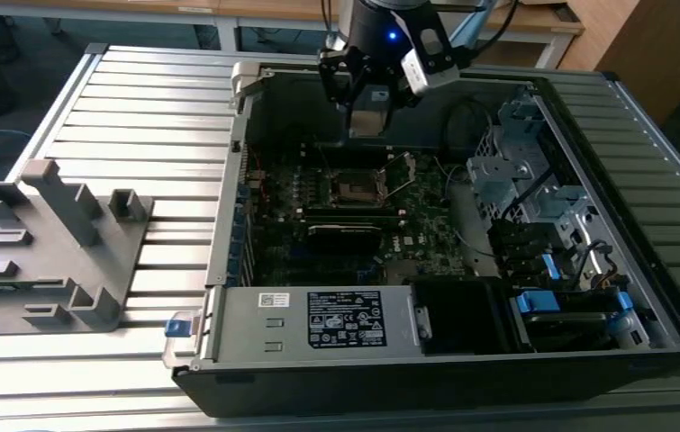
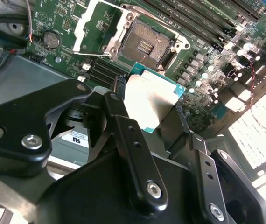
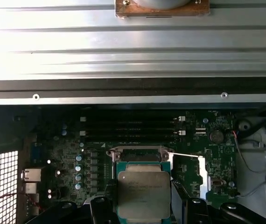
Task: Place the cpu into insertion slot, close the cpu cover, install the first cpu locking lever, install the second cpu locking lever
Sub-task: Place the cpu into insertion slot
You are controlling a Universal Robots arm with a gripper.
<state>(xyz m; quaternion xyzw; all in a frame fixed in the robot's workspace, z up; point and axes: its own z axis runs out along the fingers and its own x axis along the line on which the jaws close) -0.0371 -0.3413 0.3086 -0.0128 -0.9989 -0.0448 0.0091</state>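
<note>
The tool grips the cpu by its edges, near but apart from the open insertion slot. The cpu cover stands raised beside it. A tilted or offset descent risks bending the socket contacts.
</note>
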